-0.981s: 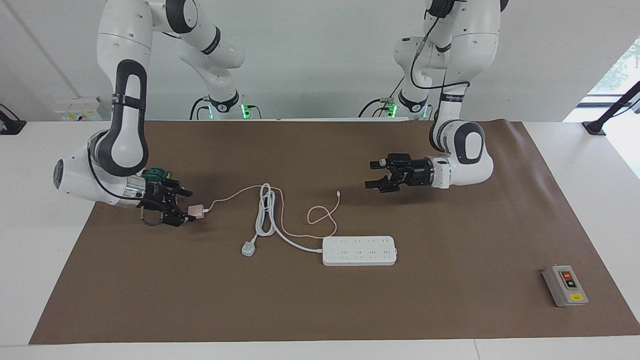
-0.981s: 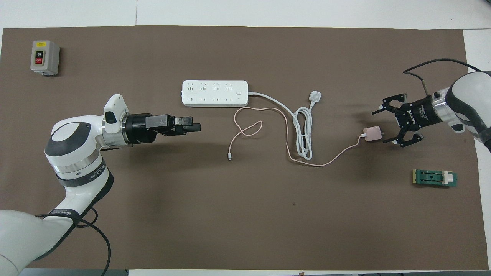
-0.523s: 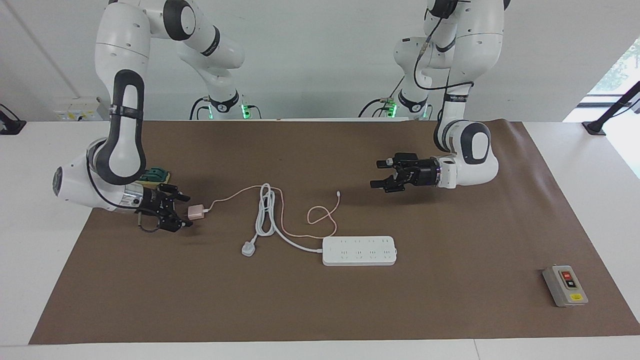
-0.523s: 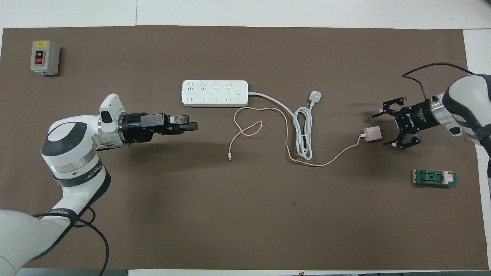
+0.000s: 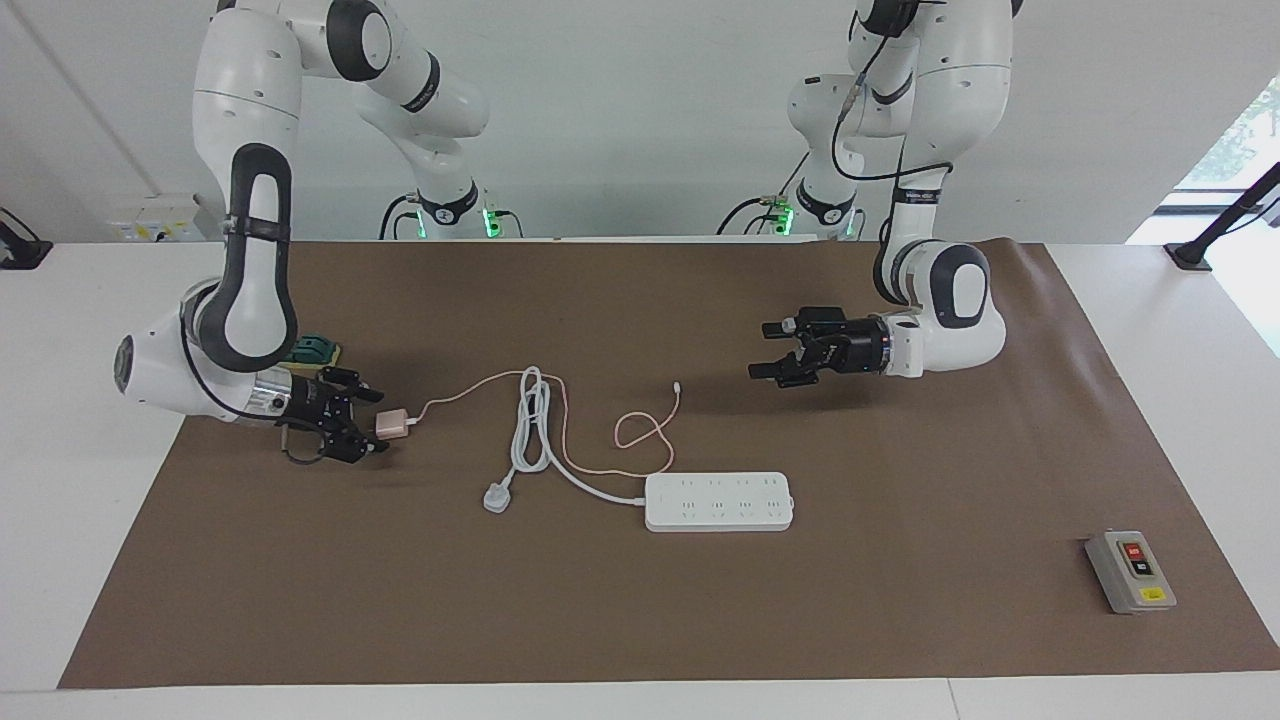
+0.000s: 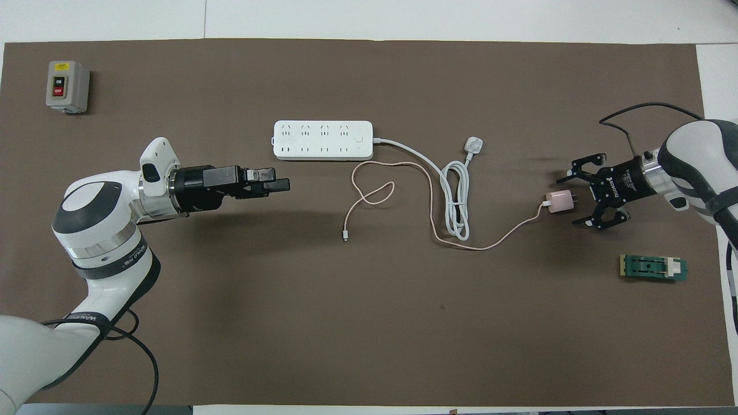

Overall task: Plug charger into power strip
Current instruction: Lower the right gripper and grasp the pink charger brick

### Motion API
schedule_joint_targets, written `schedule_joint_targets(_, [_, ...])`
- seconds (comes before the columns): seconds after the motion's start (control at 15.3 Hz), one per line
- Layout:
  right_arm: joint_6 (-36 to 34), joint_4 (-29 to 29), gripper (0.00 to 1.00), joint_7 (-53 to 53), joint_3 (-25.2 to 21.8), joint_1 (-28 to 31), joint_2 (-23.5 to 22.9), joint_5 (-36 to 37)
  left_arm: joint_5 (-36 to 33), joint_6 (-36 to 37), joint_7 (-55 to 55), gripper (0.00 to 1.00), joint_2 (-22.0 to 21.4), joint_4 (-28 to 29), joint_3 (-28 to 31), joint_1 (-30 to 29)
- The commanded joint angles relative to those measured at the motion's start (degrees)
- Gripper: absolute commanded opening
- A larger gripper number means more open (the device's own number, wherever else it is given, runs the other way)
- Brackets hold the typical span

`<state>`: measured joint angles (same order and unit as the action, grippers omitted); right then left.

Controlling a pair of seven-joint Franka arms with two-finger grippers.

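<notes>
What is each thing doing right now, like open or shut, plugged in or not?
charger: lying on the mat, unplugged, not gripped.
power strip: lying flat, nothing plugged into its sockets.
white plug: loose on the mat, plugged into nothing.
pink cable: slack and looped, free end unconnected.
right gripper: open, right at the charger.
left gripper: open, empty, waiting in the air.

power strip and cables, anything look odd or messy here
Nothing damaged. The power strip lies flat with its own plug unplugged on the mat, and the charger cable loops loosely beside it.
</notes>
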<state>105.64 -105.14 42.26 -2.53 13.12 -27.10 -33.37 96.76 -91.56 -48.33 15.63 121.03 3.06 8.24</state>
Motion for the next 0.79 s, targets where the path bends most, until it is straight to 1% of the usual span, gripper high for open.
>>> schedule_joint_targets(0.0, [0.88,-1.48,0.74,-1.83,0.24,0.59,1.09,-0.73,0.72,0.69,-0.01,1.00,-0.43,0.09,-0.07,-0.33])
schedule_joint_targets(0.07, [0.88,-1.48,0.62,-1.83,0.24,0.50,1.09,-0.73,0.72,0.68,-0.10,1.00,-0.43,0.09,-0.07,-0.33])
schedule_joint_targets(0.13, [0.88,-1.39,0.45,-1.75,0.33,0.50,1.09,-0.73,0.72,0.60,-0.10,1.00,-0.43,0.09,-0.07,-0.33])
schedule_joint_targets(0.2, [0.80,-1.21,0.34,-1.57,0.33,0.50,1.09,-0.82,0.72,0.51,-0.10,1.00,-0.43,0.09,-0.07,-0.33])
schedule_joint_targets(0.26, [0.71,-0.86,0.27,-1.05,0.33,0.33,1.09,-1.00,0.72,0.42,-0.10,1.00,-0.43,0.09,-0.07,-0.33])
schedule_joint_targets(0.33, [0.01,-0.08,0.21,-0.52,0.33,-0.02,1.09,-1.26,0.72,0.25,-0.10,1.00,-0.43,0.09,-0.07,-0.33])
schedule_joint_targets(0.39, [-0.95,1.50,0.20,1.57,0.33,-0.37,1.00,-1.26,0.72,0.16,-0.10,1.00,-0.43,0.09,-0.07,-0.33])
schedule_joint_targets(0.46, [-2.36,3.17,0.14,4.29,0.59,-0.55,0.91,-1.26,0.72,0.16,-0.10,1.00,-0.43,0.00,-0.07,-0.33])
schedule_joint_targets(0.59, [-4.03,5.46,0.13,6.95,0.86,-1.08,0.91,-1.44,0.72,0.16,-0.10,1.00,-0.34,-0.18,-0.07,-0.25])
schedule_joint_targets(0.72, [-5.44,7.04,0.12,9.66,2.26,-1.17,1.08,-1.61,0.72,-0.02,-0.10,1.00,-0.25,-0.44,-0.07,-0.33])
